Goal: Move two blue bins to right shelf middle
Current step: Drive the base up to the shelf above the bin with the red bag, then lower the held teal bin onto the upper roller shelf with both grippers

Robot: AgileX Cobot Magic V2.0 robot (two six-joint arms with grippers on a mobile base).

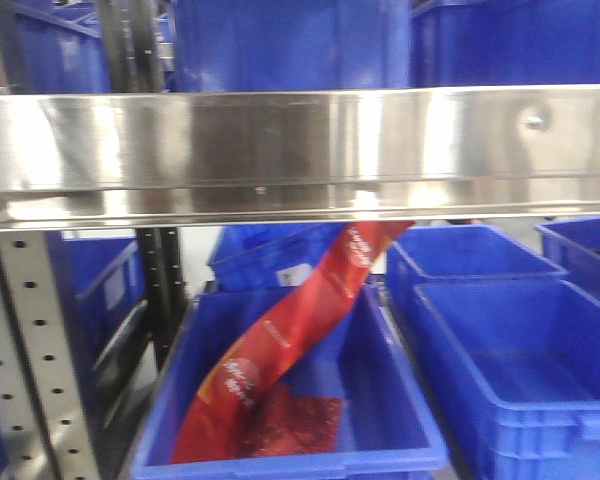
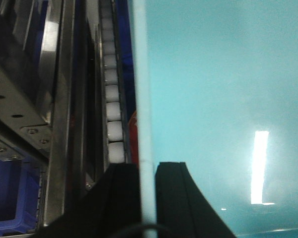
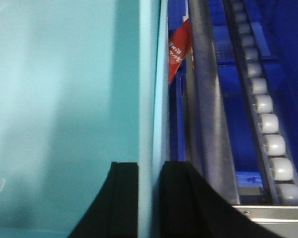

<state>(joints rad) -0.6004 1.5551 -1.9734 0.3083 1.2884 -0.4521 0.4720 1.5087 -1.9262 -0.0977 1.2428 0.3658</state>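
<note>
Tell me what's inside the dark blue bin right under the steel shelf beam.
The dark blue bin holds a long red packet leaning from its front left corner up toward the steel shelf beam, plus a flatter red packet on the floor. The long packet's top end is hidden behind the beam.

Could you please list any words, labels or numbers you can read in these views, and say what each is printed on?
Nothing can be read for certain.
Red packet in the dark blue bin: white lettering near both ends, too blurred to read.
The same red packet in the right wrist view: white print, too small to read.
Pale blue bin: no text visible.
</note>
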